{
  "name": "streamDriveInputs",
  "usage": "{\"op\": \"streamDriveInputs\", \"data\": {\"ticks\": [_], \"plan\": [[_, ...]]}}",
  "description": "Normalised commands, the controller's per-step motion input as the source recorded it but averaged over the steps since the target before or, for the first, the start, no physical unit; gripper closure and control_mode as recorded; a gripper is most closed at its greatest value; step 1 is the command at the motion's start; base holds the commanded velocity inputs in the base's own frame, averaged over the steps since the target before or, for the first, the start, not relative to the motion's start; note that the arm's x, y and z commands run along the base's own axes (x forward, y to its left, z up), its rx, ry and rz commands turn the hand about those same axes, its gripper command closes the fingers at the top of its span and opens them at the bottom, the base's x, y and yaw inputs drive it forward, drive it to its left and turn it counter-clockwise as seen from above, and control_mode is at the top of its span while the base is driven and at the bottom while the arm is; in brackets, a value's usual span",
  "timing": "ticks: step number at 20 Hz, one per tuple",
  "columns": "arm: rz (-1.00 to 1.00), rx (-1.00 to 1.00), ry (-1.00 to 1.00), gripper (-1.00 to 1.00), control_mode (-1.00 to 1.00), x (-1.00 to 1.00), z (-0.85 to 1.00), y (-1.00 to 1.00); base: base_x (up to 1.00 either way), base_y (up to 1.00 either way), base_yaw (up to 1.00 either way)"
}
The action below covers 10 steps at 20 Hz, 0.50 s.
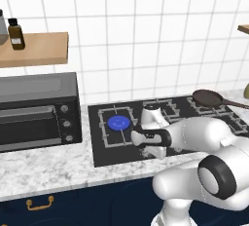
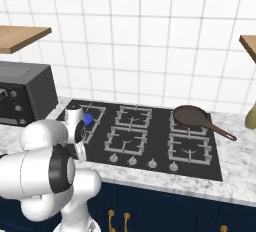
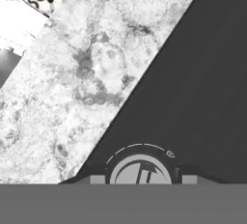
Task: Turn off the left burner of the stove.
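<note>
The stove [image 1: 104,154] [image 2: 161,141] is a flat black cooktop set in the marble counter. Its left burner [image 1: 118,122] [image 2: 88,120] shows a round blue disc inside a square grey grate. My gripper [image 1: 146,152] hangs at the stove's front left corner, pointing down. In the hand view a round silver knob [image 3: 141,170] with a dial arc around it sits right below, between my two fingertips [image 3: 96,179]. The gripper [image 3: 143,179] is open, with a fingertip on each side of the knob and a small gap showing. Other silver knobs [image 2: 132,161] line the front edge.
A dark frying pan [image 1: 208,97] [image 2: 190,115] rests on the back right grate, handle pointing right. A boxy dark oven [image 1: 39,118] [image 2: 20,98] stands on the marble counter [image 3: 72,97] left of the stove. A brown bottle [image 1: 16,34] stands on the wooden shelf above it.
</note>
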Motion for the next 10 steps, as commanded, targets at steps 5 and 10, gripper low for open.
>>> {"op": "streamDriveInputs", "data": {"ticks": [5,10], "plan": [[-0.2,0.0,0.0,1.0,-1.0,0.0,-0.08,0.0,0.0,0.0,0.0],[-0.42,0.0,0.0,1.0,-1.0,-0.04,-0.16,0.0,0.0,0.0,0.0]]}}
